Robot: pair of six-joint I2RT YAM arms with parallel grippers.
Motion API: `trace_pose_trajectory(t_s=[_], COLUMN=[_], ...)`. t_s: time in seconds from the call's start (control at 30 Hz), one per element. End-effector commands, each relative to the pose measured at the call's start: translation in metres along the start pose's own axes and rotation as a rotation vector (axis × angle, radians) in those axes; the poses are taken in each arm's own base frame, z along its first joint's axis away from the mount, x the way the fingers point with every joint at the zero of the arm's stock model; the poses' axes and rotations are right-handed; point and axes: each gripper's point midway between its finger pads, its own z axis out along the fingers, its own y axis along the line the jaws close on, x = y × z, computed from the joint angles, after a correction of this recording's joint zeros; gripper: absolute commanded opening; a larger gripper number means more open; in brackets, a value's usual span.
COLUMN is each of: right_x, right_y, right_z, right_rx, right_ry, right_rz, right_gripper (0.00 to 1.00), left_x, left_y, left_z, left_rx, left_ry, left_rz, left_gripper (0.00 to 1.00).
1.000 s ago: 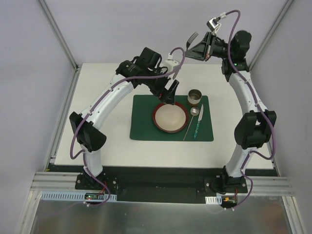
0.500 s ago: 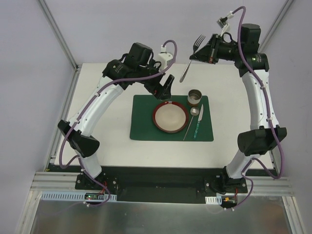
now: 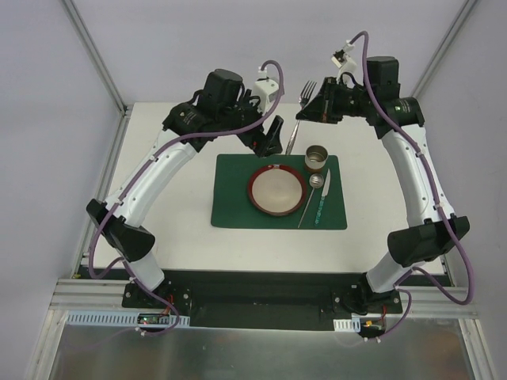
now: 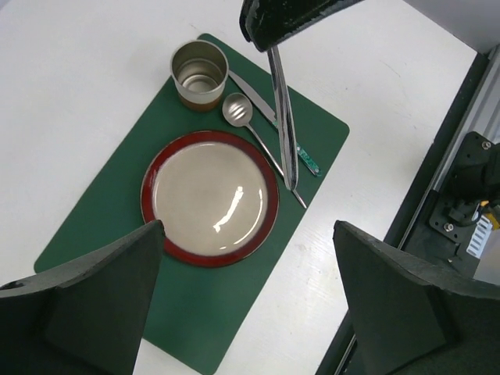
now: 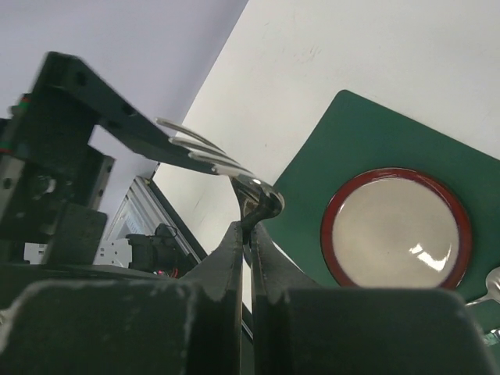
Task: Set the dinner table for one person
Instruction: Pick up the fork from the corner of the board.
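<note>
Dinner table (image 3: 158, 206) lies white beneath both arms I'm driving. My left gripper (image 3: 268, 141) hangs fingers spread above the green placemat's (image 3: 234, 202) far edge. The plate (image 3: 277, 190) sits mid-mat. My right gripper (image 3: 311, 105) pinches a fork (image 3: 293, 136), handle hanging down.

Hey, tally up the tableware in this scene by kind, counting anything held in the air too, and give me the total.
Placemat: 1
Plate: 1
Cup: 1
Spoon: 1
Knife: 1
Fork: 1, held aloft
Total: 6
</note>
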Motion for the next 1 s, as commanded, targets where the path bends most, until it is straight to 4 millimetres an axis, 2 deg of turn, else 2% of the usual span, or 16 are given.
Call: trace_pose_trajectory(t_s=[0.0,0.07,0.2,0.4,0.53,0.63,0.67,0.7,0.97], right_x=[-0.003,-0.003,0.000,-0.002,-0.002,0.001,0.001,0.001,0.004], right_y=[0.031,0.032,0.031,0.037,0.039,0.036,0.037,0.036,0.034], right_z=[-0.011,-0.007,0.004,0.013,0.015,0.016,0.015,0.015,0.016], right_rx=[0.000,-0.003,-0.016,-0.042,-0.053,-0.048,-0.046,-0.044,-0.045], right_ry=[-0.046,-0.046,-0.030,-0.029,-0.031,-0.023,-0.026,-0.026,-0.021], right_rz=[-0.089,-0.086,-0.071,-0.074,-0.069,-0.070,-0.073,-0.074,-0.074], right_gripper=[0.01,0.01,0.01,0.01,0.01,0.01,0.01,0.01,0.01], left_x=[-0.004,0.000,-0.007,-0.014,-0.013,-0.013,-0.012,-0.012,-0.009], left_y=[-0.008,-0.010,-0.014,-0.020,-0.020,-0.020,-0.020,-0.021,-0.023], left_z=[0.015,0.021,0.027,0.033,0.041,0.045,0.045,0.045,0.045], left_rx=[0.077,0.099,0.124,0.152,0.159,0.163,0.164,0.165,0.177], left_ry=[-0.041,-0.036,-0.056,-0.064,-0.054,-0.050,-0.048,-0.050,-0.040], left_rz=[-0.014,-0.023,-0.023,-0.025,-0.035,-0.036,-0.039,-0.037,-0.042], left_gripper=[0.87,0.87,0.86,0.67,0.64,0.40,0.17,0.00,0.00])
